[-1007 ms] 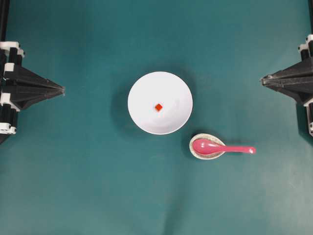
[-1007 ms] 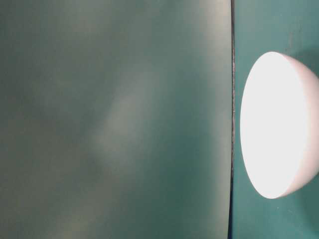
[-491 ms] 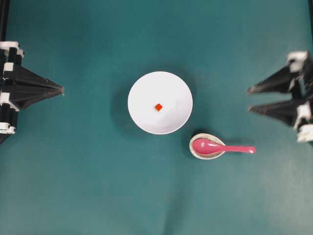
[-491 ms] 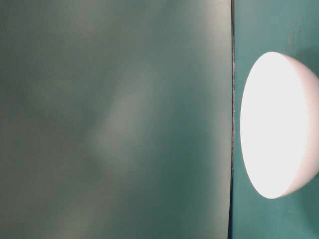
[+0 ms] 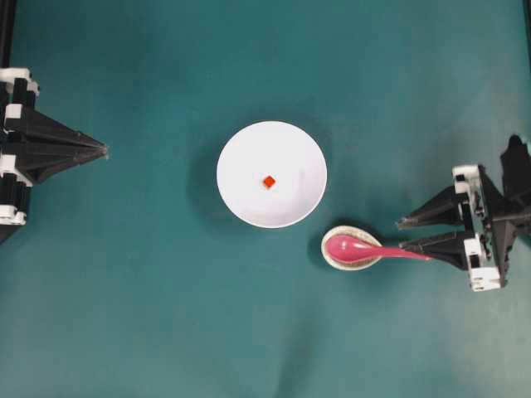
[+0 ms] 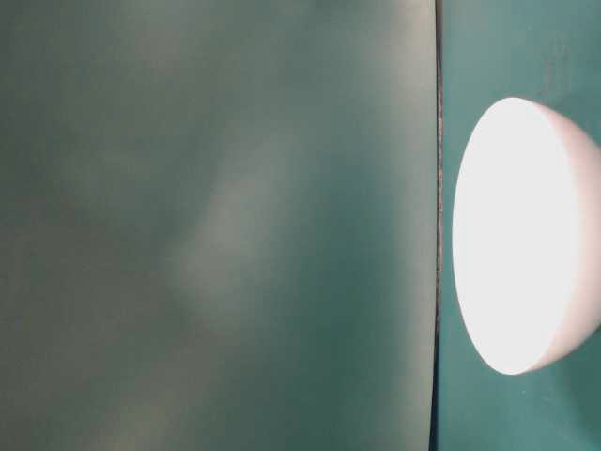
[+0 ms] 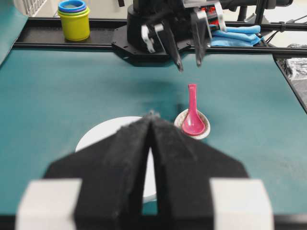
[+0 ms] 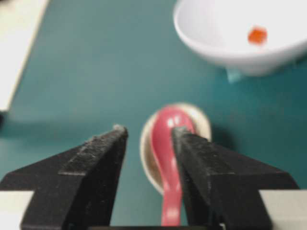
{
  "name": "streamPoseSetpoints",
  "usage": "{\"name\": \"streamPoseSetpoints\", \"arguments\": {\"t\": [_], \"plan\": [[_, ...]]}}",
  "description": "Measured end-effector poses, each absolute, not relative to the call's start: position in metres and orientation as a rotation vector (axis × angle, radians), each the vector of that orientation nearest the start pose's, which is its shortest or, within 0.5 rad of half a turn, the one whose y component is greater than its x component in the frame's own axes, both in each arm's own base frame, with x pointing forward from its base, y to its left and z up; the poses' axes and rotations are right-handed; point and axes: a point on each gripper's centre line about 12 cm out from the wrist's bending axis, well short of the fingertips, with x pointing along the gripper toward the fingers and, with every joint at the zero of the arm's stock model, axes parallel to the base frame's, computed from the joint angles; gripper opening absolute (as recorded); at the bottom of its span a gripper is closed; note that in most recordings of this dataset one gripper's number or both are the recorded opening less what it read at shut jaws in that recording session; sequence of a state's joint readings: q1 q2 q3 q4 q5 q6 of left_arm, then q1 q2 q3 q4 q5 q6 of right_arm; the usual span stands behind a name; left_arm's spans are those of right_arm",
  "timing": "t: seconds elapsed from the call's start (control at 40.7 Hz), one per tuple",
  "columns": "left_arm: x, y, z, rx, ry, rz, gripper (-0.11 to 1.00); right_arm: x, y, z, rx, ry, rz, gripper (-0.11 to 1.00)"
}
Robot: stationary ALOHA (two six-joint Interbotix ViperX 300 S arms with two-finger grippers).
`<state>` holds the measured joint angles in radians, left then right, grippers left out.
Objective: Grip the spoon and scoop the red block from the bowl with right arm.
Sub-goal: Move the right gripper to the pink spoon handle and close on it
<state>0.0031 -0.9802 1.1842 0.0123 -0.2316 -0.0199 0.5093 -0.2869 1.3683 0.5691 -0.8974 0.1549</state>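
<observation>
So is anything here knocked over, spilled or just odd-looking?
Nothing stands out. The glossy pink spoon rests with its scoop in the small speckled beige dish, the tiny red cube sits inside the upright white bowl, and nothing is spilled on the green table.

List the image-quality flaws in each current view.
Table-level view: the bowl is blown out to featureless white, and the picture appears turned sideways. Left wrist view: the left gripper is soft, out of focus. Right wrist view: the right gripper, spoon and red block are blurred. Overhead view: sharp and evenly lit.
</observation>
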Motion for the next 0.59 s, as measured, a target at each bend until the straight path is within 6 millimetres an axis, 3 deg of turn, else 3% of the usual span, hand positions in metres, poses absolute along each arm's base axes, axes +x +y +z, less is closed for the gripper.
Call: {"name": "streamPoseSetpoints", "arguments": {"t": [0.295, 0.589], "plan": [[0.196, 0.001, 0.286, -0.008, -0.028, 0.002, 0.0, 0.202, 0.079, 0.099, 0.375, 0.356, -0.091, 0.49], [0.196, 0.002, 0.286, -0.008, -0.028, 0.008, 0.0, 0.2, 0.081, 0.083, 0.32, 0.412, -0.108, 0.49]]}}
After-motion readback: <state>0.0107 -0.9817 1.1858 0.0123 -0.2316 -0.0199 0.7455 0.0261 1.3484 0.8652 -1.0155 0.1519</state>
